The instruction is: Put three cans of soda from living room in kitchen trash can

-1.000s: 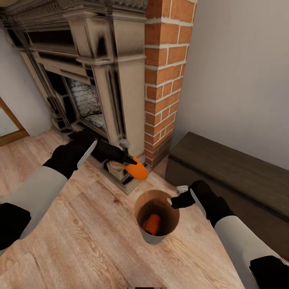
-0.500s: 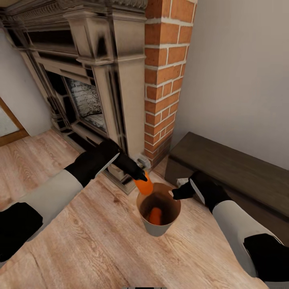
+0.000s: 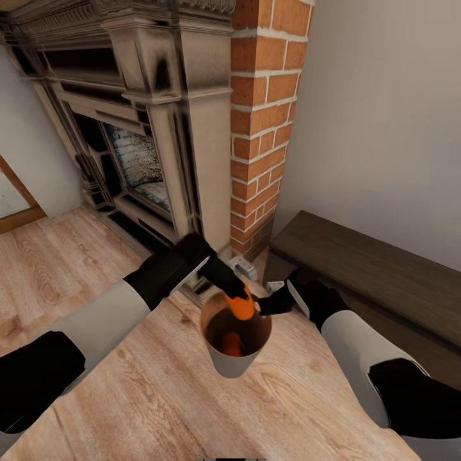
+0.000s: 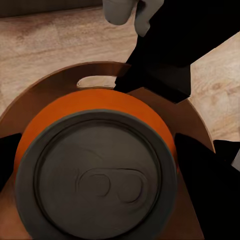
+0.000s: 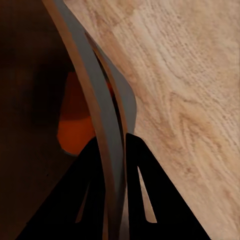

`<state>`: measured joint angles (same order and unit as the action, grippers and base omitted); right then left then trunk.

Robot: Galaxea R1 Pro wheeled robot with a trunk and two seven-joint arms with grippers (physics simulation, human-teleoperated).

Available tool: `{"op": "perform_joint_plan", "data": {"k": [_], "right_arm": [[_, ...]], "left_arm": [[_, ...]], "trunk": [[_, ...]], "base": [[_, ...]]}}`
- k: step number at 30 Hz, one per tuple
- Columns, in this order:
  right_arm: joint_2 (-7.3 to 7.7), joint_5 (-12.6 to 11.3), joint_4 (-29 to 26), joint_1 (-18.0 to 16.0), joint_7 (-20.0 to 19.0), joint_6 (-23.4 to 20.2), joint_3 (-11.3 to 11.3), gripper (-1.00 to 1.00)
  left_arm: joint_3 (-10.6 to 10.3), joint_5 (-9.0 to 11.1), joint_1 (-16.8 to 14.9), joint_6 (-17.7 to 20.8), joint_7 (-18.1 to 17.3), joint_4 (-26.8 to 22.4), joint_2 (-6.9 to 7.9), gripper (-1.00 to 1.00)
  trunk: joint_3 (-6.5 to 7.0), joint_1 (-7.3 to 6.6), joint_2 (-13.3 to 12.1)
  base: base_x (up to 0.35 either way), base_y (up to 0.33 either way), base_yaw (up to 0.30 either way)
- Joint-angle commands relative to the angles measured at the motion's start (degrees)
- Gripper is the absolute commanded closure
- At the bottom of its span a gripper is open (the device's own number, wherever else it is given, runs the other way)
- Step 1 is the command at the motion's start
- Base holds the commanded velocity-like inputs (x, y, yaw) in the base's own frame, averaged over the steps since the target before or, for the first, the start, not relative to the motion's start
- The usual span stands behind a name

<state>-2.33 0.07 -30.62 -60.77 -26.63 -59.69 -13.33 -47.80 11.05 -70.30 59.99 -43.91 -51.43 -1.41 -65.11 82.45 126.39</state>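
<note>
The left pincer [image 3: 240, 296] is closed on an orange soda can [image 3: 242, 307], held over the mouth of the trash can [image 3: 230, 365], long axis near upright, silver top (seen end-on in the left wrist view) toward the pincer. The right pincer [image 3: 264, 306] pinches the trash can's rim. A second orange can [image 3: 230, 344] lies inside. A brick chimney [image 3: 264, 128] rises behind the trash can.

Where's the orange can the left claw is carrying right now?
In the head view the orange can sits in the left claw, over the mouth of the trash can, whose far rim the right claw grips.
</note>
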Motion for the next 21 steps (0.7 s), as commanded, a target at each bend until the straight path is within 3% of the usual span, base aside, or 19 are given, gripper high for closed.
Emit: {"op": "perform_joint_plan", "data": {"k": [1, 5, 10, 21], "right_arm": [[-0.37, -1.6, 0.2, -0.2, -0.4, -0.3, 0.1, 1.00], [-0.60, -1.6, 0.3, -0.4, -0.4, -0.3, 0.2, 1.00], [-0.59, -1.6, 0.3, -0.4, -0.4, -0.3, 0.4, 1.00], [-0.53, -1.6, 0.4, -0.8, -0.4, -0.3, 0.6, 1.00]], "left_arm": [[0.0, 0.0, 0.3, -0.2, 0.2, 0.1, 0.03, 1.00], [-1.2, -0.6, 1.7, -0.6, 0.4, 0.2, 0.29, 1.00], [-2.7, -5.4, 3.1, -0.7, 0.5, -0.1, 0.38, 1.00], [-3.0, -7.4, 3.8, -0.7, 0.9, 0.1, -0.04, 1.00]], "trunk": [[0.01, -0.01, 0.0], [0.01, -0.01, 0.0], [0.01, -0.01, 0.0], [0.01, -0.01, 0.0]], "base": [[0.000, 0.000, 0.000], [0.000, 0.000, 0.000], [0.000, 0.000, 0.000], [0.000, 0.000, 0.000]]}}
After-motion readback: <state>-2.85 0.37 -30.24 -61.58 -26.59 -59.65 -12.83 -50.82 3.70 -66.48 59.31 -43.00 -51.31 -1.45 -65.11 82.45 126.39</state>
